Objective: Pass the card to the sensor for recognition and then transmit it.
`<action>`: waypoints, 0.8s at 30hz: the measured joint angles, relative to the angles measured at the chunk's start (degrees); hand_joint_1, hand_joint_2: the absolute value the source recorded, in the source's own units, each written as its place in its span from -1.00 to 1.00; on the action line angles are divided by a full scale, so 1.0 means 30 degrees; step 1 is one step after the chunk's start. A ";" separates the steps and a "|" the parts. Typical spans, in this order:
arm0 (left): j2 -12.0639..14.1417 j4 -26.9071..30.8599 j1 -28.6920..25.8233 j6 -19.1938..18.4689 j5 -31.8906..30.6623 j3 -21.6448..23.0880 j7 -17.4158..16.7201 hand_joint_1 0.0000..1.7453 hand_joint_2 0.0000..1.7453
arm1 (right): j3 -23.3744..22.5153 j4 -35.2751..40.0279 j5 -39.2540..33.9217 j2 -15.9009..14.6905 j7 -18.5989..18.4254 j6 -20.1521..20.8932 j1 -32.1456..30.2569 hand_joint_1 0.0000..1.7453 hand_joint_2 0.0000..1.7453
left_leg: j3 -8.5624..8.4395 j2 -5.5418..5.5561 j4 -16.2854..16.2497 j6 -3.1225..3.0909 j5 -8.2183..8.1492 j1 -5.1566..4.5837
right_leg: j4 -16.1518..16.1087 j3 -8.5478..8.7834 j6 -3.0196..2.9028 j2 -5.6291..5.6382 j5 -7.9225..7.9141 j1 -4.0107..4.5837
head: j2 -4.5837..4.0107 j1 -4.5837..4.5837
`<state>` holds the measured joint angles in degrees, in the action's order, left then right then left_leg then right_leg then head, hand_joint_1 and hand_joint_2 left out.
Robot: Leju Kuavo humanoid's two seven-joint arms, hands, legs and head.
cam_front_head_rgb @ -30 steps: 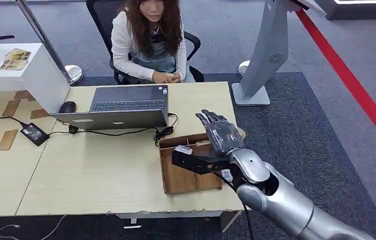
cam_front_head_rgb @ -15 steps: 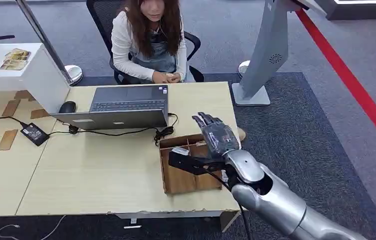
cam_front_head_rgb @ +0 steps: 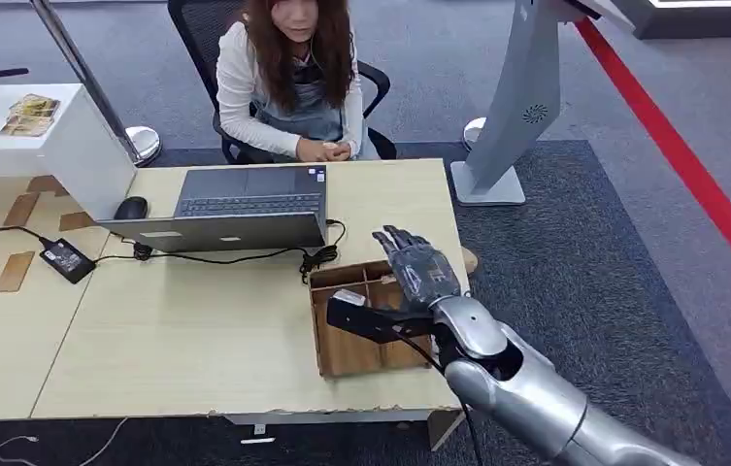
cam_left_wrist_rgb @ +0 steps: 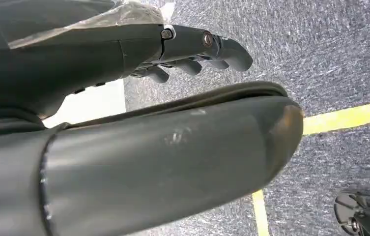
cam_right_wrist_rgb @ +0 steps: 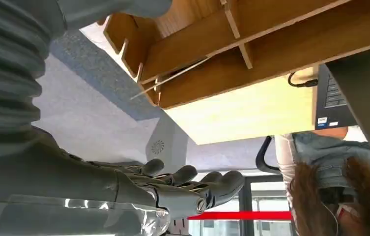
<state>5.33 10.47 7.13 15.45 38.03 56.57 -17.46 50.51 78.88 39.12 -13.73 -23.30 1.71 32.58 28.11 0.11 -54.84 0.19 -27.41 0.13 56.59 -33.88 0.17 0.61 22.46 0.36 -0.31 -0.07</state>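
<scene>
Right robot hand (cam_front_head_rgb: 419, 270) spread, empty — above wooden box (cam_front_head_rgb: 366, 330); thin card (cam_right_wrist_rgb: 170, 78) upright in box slot, just beside hand.

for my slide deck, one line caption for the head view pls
Robot's open right hand hovers over a wooden compartment box on the desk, across from a seated person behind a laptop.
</scene>
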 joint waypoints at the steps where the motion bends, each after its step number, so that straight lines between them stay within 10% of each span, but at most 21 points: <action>1: 0.0000 0.0000 -0.0001 0.0000 0.0000 0.0000 -0.0030 -1.00 -1.00 | 0.0000 -0.0051 0.0072 0.0015 0.0007 -0.0058 -0.0011 -0.88 1.00 | 0.0001 0.0000 0.0000 0.0000 0.0000 0.0000 | 0.0000 0.0000 0.0000 0.0000 0.0000 0.0000 | 0.0000 0.0000; 24: 0.0109 0.0000 -0.0003 0.0000 0.0000 0.0000 -0.0037 -1.00 -1.00 | -0.0495 -0.1188 0.2048 0.0211 0.0218 -0.1706 -0.0435 -0.92 1.00 | -0.0004 0.0000 0.0000 0.0000 0.0001 -0.0001 | 0.0000 0.0001 -0.0001 0.0001 -0.0001 0.0000 | 0.0000 0.0000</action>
<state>5.66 10.47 7.12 15.45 38.03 56.57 -17.57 49.03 75.32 45.27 -13.09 -22.64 -3.41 31.28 28.09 0.11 -54.84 0.19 -27.40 0.13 56.58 -33.87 0.17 0.61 22.46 0.36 -0.31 -0.07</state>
